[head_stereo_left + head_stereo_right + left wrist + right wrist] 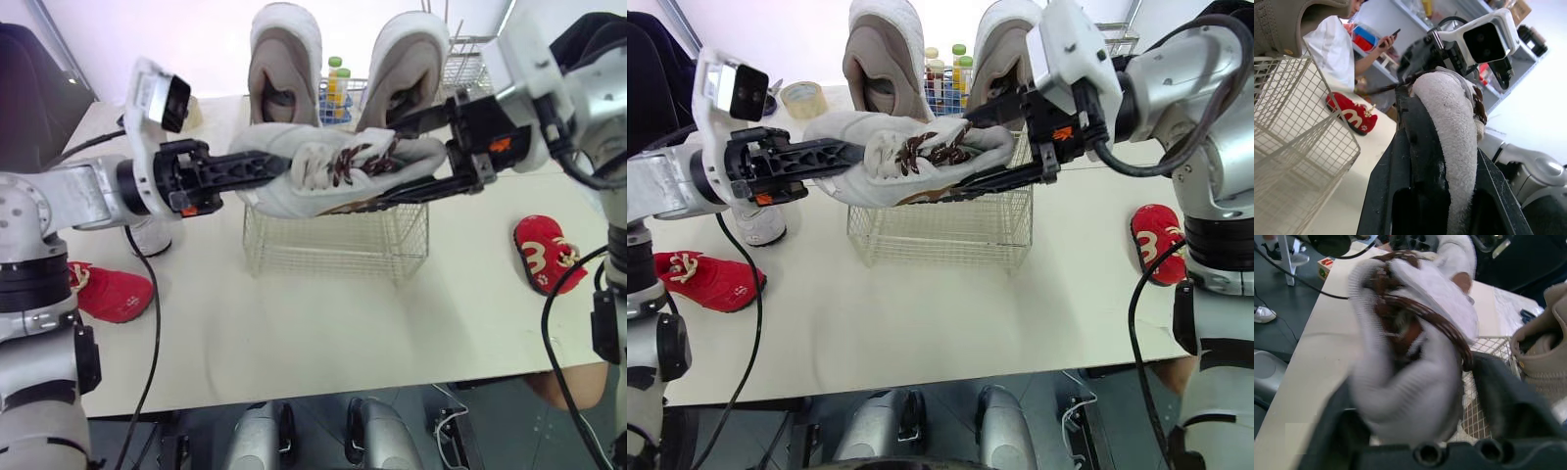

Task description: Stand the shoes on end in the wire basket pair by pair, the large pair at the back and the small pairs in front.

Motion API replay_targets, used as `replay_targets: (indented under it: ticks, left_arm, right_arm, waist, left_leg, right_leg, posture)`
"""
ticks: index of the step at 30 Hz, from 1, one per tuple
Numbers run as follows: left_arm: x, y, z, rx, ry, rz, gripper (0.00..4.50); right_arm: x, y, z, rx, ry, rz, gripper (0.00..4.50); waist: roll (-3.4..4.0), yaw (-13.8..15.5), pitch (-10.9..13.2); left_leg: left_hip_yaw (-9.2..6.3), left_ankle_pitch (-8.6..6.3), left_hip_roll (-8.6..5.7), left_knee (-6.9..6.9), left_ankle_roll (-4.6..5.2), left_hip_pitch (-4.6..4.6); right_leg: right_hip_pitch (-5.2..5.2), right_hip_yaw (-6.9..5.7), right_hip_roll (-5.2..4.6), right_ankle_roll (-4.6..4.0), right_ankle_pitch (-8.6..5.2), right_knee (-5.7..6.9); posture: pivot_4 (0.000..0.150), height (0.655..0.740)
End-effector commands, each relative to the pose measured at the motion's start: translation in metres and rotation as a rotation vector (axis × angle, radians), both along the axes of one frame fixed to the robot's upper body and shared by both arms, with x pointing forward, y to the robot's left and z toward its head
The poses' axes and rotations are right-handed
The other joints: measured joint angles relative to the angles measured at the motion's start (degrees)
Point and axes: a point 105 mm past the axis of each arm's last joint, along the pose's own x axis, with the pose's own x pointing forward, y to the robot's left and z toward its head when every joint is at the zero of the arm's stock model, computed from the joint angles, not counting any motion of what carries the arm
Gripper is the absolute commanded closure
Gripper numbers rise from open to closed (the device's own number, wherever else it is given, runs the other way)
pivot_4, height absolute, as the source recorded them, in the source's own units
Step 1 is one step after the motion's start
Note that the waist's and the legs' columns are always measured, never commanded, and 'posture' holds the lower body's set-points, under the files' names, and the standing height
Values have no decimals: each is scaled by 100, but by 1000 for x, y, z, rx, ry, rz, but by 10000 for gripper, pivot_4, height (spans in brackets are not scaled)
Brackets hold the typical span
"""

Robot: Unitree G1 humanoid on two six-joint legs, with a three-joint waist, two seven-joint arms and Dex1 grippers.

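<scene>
- Large beige shoes (284,59): two, standing on end side by side at the 12 o'clock side of the wire basket (333,240).
- White shoes: two. The white laced shoe (304,186) lies level in the air over the basket, brown laces up. The second white shoe (759,225) sits on the table (294,333) at 9 o'clock from the basket.
- Red shoes: two, on the table. The left red shoe (113,294) is at 8 o'clock, the right red shoe (544,253) at 3 o'clock.
- Arms: my left reaches in from 9 o'clock, my right from 2 o'clock.
- Left gripper (269,171): clamped on the laced shoe's 9 o'clock end.
- Right gripper (377,162): opening around its 3 o'clock end, one finger above, one below.
</scene>
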Motion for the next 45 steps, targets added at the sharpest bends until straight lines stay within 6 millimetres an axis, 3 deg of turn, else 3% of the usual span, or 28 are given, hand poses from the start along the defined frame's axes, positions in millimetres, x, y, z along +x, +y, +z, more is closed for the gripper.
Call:
replay_targets:
  ticks: [1,6,8,9,13,15,18,21,28,45]
  left_arm:
    - [-2,9,20,-176,-4,37,41331]
    - [-3,12,27,-305,-43,138,41331]
    - [-2,10,29,-350,-53,167,41331]
    - [-2,10,31,-372,-63,179,41331]
    - [4,6,44,-492,-95,217,41331]
    - [7,4,47,-520,-102,222,41331]
    - [11,-1,49,-545,-109,220,41331]
    - [14,-6,48,-561,-99,204,41331]
    - [19,-13,42,-555,-70,194,41331]
    - [21,-22,23,-514,-31,208,41331]
  right_arm:
    - [-18,-26,40,137,40,-50,403]
    - [-12,-68,74,520,195,-185,403]
    - [-6,-81,75,651,252,-230,403]
    - [-4,-83,72,695,281,-244,403]
    - [16,-81,29,842,475,-323,403]
    - [20,-79,25,945,543,-303,403]
    - [22,-67,22,1060,632,-236,403]
    - [17,-41,20,1094,681,-155,403]
    - [12,-2,30,1123,742,-25,403]
    - [8,24,45,1095,723,92,403]
  waist:
    - [-2,18,1]
    - [-4,14,0]
    - [-5,23,0]
    - [-6,28,0]
    - [-17,32,-8]
    - [-10,33,-5]
    - [-2,39,-1]
    - [-3,29,-1]
    - [-3,24,-1]
    - [-3,9,-1]
  left_leg:
    - [-1,0,-1,0,0,0]
    - [-2,-1,-1,0,0,0]
    - [-1,-2,-2,0,-1,0]
    - [-1,-2,-3,-1,-1,0]
    - [-2,-1,-2,-1,1,6]
    - [1,0,-4,-1,3,4]
    - [3,1,-5,-1,4,-1]
    - [0,1,-2,-4,3,0]
    - [0,1,-3,-5,4,0]
    - [-1,1,-1,-8,4,-1]
  right_leg:
    - [0,0,-2,0,0,0]
    - [0,0,-9,-7,2,-3]
    - [2,0,-12,-26,-4,-8]
    - [2,1,-15,-31,-6,-8]
    - [13,-3,-12,-20,4,-8]
    - [10,-4,-11,-15,9,-5]
    - [3,-4,-4,-11,11,0]
    - [5,-6,6,-6,12,-2]
    - [6,-5,8,-3,13,-4]
    - [5,-5,9,-2,13,-8]
  posture:
    - [1500,7400]
    - [1500,7400]
    - [1500,7400]
    - [1500,7400]
    - [1500,7400]
    - [1500,7400]
    - [1500,7400]
    - [1500,7400]
    - [1500,7400]
    - [1500,7400]
